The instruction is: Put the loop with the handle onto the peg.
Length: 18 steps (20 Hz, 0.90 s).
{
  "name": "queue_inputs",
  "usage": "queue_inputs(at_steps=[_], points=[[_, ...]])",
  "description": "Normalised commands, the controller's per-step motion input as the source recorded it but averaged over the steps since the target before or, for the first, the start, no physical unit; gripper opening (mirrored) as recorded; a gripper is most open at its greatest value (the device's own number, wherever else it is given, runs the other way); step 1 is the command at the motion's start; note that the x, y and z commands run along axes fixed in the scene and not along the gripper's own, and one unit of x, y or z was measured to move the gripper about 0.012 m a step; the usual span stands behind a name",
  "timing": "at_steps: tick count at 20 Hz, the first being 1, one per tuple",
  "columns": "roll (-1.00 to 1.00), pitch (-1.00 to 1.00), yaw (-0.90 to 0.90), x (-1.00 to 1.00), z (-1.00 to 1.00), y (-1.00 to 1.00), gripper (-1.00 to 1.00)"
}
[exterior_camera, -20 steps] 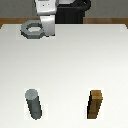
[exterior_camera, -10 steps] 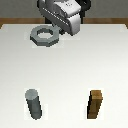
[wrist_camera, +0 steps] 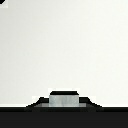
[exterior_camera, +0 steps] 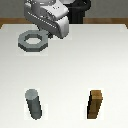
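Exterior view: the loop with the handle (exterior_camera: 33, 41) hangs above the white desk (exterior_camera: 70, 70) near its far edge, toward the exterior view's left, its handle clenched in the end effector (exterior_camera: 51, 34). The peg (exterior_camera: 34, 103) stands upright at the near left, well apart from the loop. A brown block (exterior_camera: 95, 104) stands at the near right, level with the peg.
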Motion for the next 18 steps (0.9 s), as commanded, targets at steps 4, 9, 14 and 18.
queue_inputs(at_steps=[4,9,14,18], points=[[0.00,0.00,0.00,1.00,0.00,0.00,-1.00],[0.00,0.00,0.00,1.00,0.00,0.00,-1.00],[0.00,0.00,0.00,1.00,0.00,0.00,-1.00],[0.00,0.00,0.00,0.00,0.00,0.00,-1.00]])
